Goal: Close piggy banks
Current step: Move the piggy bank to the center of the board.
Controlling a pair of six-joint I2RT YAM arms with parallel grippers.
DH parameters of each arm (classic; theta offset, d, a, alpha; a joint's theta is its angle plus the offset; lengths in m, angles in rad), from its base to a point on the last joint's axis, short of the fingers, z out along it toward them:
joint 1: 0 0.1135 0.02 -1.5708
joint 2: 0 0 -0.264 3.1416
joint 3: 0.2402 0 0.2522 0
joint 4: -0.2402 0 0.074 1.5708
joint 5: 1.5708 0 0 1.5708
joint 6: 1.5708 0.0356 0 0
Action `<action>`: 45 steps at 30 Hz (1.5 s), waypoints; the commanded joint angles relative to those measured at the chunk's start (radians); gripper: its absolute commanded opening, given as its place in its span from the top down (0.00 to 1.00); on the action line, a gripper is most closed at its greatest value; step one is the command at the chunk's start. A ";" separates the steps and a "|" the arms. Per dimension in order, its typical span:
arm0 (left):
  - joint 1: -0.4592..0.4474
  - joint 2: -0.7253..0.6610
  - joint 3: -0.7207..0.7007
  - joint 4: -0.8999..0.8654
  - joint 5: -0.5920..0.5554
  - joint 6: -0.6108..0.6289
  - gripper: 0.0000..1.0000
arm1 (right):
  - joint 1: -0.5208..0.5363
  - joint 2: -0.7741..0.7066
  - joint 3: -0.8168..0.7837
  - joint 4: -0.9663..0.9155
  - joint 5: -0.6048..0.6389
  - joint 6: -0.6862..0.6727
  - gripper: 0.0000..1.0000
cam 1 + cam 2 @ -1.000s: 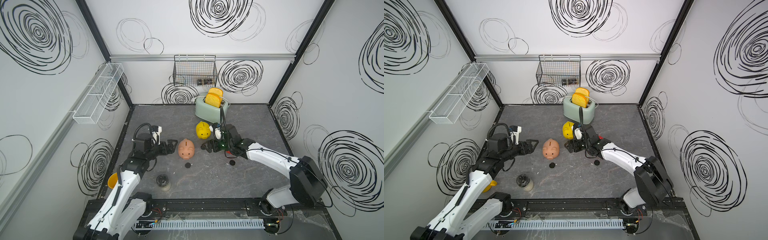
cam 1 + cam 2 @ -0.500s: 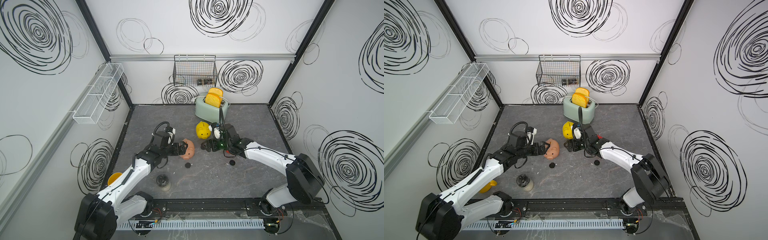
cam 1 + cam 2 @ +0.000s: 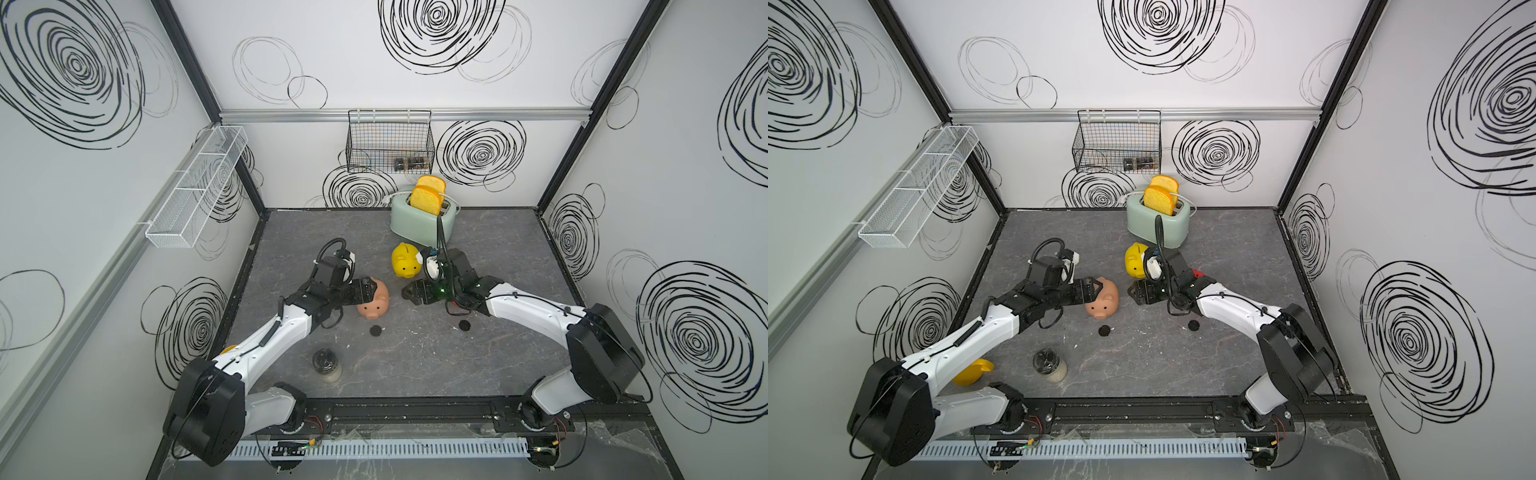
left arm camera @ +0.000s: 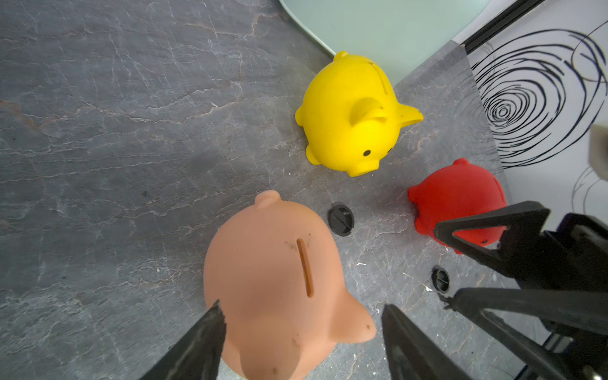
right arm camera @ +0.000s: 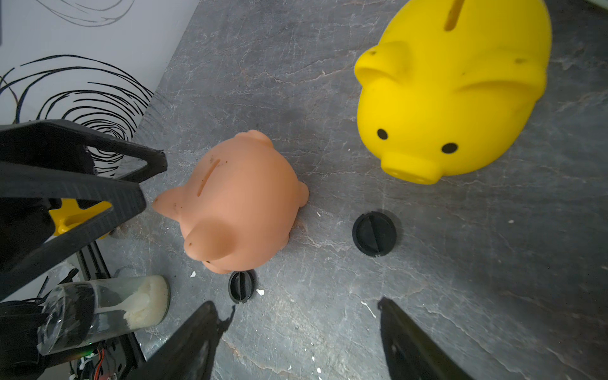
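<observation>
- A yellow mug sits at the near left edge of the tabletop, partly under the left arm.
- A glass jar stands just right of it, near the front.
- The left tool has its jaws open above the pink piggy bank. The bank is not gripped.
- That pink bank stands mid-tabletop, coin slot up, with a black plug lying just near of it.
- The yellow piggy bank stands farther back, slot up, just in front of the mint toaster.
- The right tool is open and empty, over bare tabletop right of the pink bank.
- The red piggy bank stands right of the yellow one, mostly hidden by the right arm in both top views.
- A second plug lies near it.
</observation>
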 commanded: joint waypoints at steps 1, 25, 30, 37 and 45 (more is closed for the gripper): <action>-0.004 -0.005 -0.004 0.049 -0.008 -0.022 0.24 | 0.005 0.018 0.025 0.011 -0.010 0.011 0.22; -0.025 -0.036 -0.129 0.093 -0.046 -0.072 0.48 | 0.040 0.122 0.088 -0.002 -0.019 0.030 0.25; -0.028 -0.036 -0.135 0.093 -0.047 -0.071 0.49 | 0.040 0.135 0.097 -0.002 -0.024 0.030 0.25; -0.029 -0.030 -0.136 0.095 -0.060 -0.072 0.50 | 0.045 0.144 0.099 -0.001 -0.029 0.030 0.25; -0.017 -0.036 -0.129 0.107 -0.064 -0.074 0.50 | 0.049 0.150 0.101 0.001 -0.028 0.027 0.26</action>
